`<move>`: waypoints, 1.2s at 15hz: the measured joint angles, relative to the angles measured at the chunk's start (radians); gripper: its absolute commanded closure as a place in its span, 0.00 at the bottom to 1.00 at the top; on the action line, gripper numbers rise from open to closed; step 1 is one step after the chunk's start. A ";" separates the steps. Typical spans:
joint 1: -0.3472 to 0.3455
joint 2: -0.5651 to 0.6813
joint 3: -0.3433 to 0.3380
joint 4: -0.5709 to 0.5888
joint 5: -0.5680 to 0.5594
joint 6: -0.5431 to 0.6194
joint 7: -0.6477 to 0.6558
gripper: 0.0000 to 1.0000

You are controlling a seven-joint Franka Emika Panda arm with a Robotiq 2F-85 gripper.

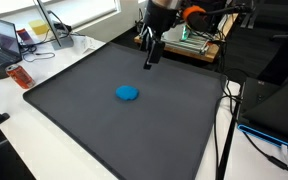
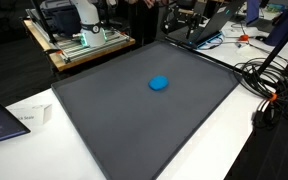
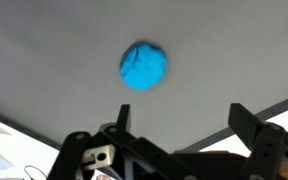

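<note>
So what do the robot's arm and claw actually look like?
The gripper is black and blocky, with two slim, flat fingers on hinged black links. A small pale metal plate sits on its body in the wrist view. The little of the arm that shows looks pale. No markings are readable.

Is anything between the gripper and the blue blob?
No. Only bare grey mat separates the open gripper from the blue blob, in an exterior view and in the wrist view alike.
</note>
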 measured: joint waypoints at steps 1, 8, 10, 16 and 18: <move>0.009 0.026 -0.014 0.025 -0.001 -0.009 -0.008 0.00; 0.075 0.188 -0.106 0.147 -0.001 -0.063 -0.019 0.00; 0.086 0.220 -0.127 0.168 -0.001 -0.076 -0.019 0.00; 0.109 0.285 -0.155 0.226 0.018 -0.127 0.007 0.00; 0.122 0.302 -0.155 0.246 0.046 -0.163 0.041 0.00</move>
